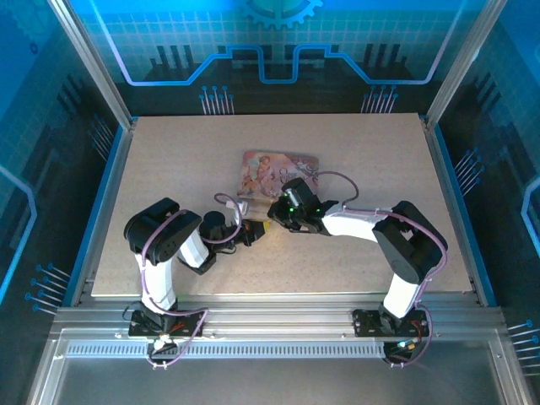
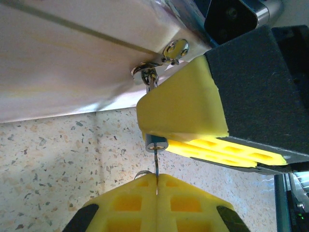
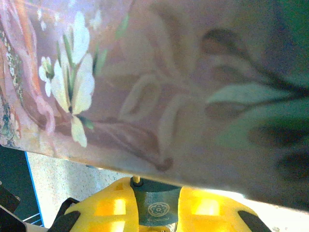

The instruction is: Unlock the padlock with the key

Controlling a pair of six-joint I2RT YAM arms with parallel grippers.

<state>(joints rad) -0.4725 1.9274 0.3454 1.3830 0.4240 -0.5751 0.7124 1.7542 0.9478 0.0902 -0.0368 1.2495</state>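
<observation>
Just beside the pink tin's point(image 1: 278, 169) front wall, we see the left gripper point(image 2: 157, 186) pinched shut on the key point(image 2: 156, 169). The key is a thin dark metal sliver, its long axis running straight from the ribbed yellow fingertips towards the tin, its tip meeting the padlock's point(image 2: 156, 144) round keyed end. The small, matte, dark grey padlock hangs from the tin's shiny hasp point(image 2: 149, 72), clamped between the right gripper's point(image 3: 157, 186) pads. We judge the coming turn is about the key's own axis.
</observation>
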